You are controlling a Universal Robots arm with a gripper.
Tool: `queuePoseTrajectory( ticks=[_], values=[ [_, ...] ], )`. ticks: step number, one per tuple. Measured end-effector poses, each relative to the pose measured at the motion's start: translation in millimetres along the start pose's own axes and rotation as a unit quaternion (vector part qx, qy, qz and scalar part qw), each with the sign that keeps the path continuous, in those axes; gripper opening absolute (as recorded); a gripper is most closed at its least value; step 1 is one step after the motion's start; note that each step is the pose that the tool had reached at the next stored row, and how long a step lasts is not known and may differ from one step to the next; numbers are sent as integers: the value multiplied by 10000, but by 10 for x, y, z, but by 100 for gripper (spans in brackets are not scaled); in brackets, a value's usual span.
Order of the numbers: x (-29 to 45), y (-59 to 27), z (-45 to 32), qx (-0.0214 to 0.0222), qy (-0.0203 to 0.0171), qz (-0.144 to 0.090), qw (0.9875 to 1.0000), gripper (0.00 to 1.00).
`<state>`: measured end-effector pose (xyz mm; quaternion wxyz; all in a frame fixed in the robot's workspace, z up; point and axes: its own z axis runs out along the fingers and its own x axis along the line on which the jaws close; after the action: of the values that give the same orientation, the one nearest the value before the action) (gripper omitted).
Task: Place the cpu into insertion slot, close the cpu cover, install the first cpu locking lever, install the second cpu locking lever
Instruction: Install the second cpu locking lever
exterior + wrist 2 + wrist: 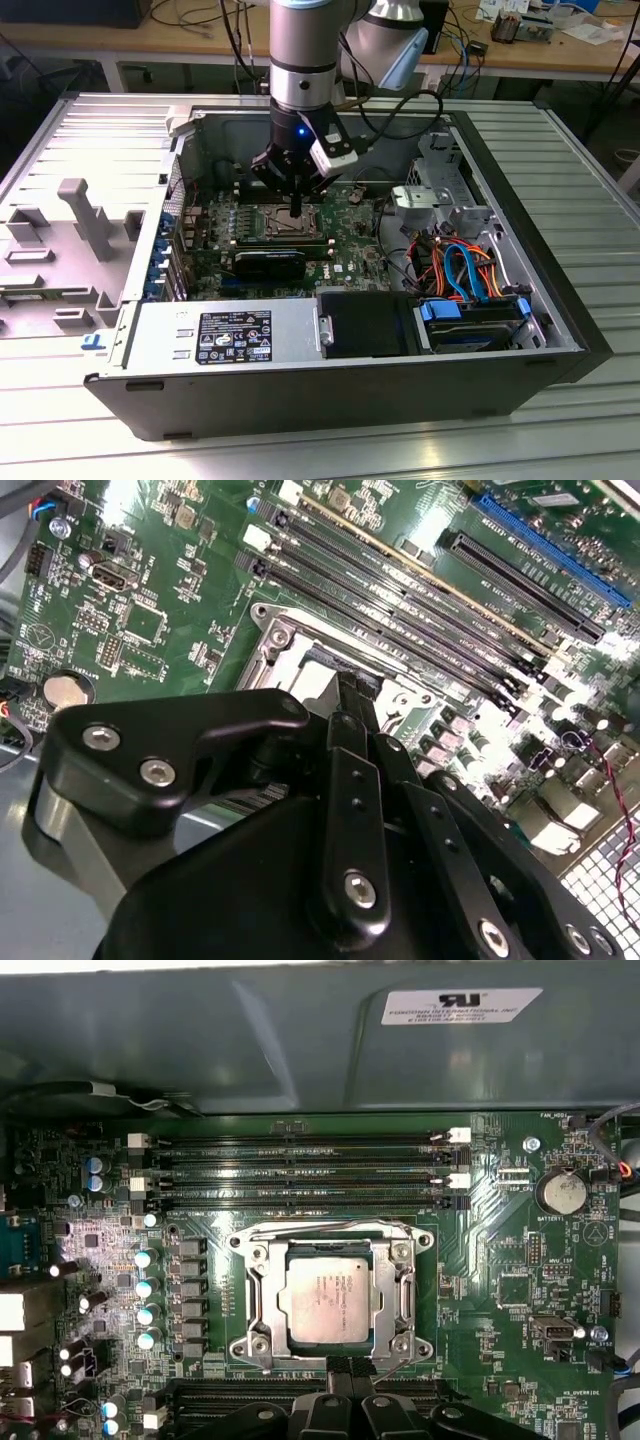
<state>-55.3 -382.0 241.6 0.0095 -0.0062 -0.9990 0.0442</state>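
We see the arm reaching down into the open computer case (560,330), which lies on a ribbed metal worktop (300,455), with the hand (296,205) lowered right at the edge of the insertion slot (283,222) in the exterior view. In the first wrist view the cpu (325,1298) already lies flat in the insertion slot (262,1345), its silvery top showing through the window of the cpu cover (400,1290), which looks folded down over it. The fingertips (342,1368) appear pressed together, with nothing between them, and they sit at the socket rim on a side next to memory slots (300,1173), just beside a thin wire lever (395,1362) that runs along that edge.

The second wrist view looks past the hand's black linkage (350,810) and shows the fingers (352,695) reaching the metal socket frame (275,645), though the contact point itself is hidden.

We judge that 2 of the 4 steps are done (chip seated, cover down) and that the work now stands at the first locking lever; whether that lever is already latched we cannot tell. A move here would call for a steady sideways and downward push on the thin wire, keeping the tips clear of the chip's top and of the small components (145,1285) beside the socket.
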Motion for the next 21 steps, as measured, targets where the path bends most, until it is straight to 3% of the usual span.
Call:
queuePoseTrajectory(
  ticks=[5,10,11,12,13,14,21],
  values=[
    [-39,-96,21,0,1,0,10000,11],
    [-162,-146,29,-15,12,-1,10000,11],
    [-175,-161,33,-63,13,-2,10000,11],
    [-184,-177,35,-182,15,-4,9998,11],
    [-188,-224,43,-397,17,-9,9992,11],
    [-188,-259,54,-422,17,-11,9991,11],
    [-202,-291,131,-429,11,-178,9989,11]
  ],
)
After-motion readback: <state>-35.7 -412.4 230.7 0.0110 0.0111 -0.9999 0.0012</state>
